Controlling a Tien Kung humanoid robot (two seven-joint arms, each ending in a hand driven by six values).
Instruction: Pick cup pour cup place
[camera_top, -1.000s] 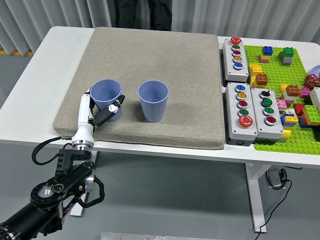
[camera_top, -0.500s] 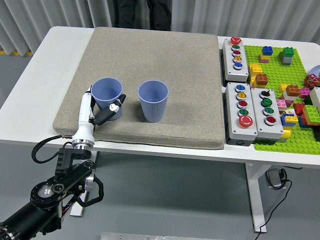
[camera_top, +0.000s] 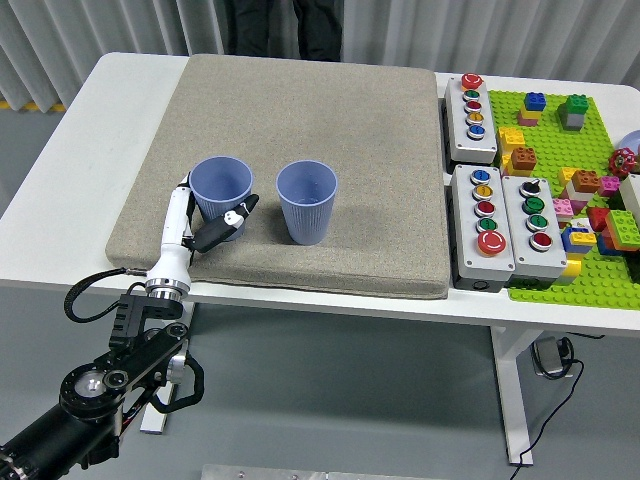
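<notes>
Two blue-grey ribbed cups stand upright on a grey mat (camera_top: 330, 120). The left cup (camera_top: 222, 188) is near the mat's front left; the right cup (camera_top: 307, 201) stands a short way to its right. My left hand (camera_top: 205, 225) reaches in from the lower left, its white and black fingers wrapped around the lower part of the left cup, thumb on the cup's right side. The cup's base is hidden behind the fingers. My right arm is out of view.
Three grey button boxes (camera_top: 472, 104) (camera_top: 510, 220) lie right of the mat. A green baseplate (camera_top: 560, 200) with several coloured bricks fills the far right. A person (camera_top: 285, 25) in dark clothes stands at the table's far side.
My left hand and the left cup have shifted slightly to the right and away from me. The right cup has not moved.
</notes>
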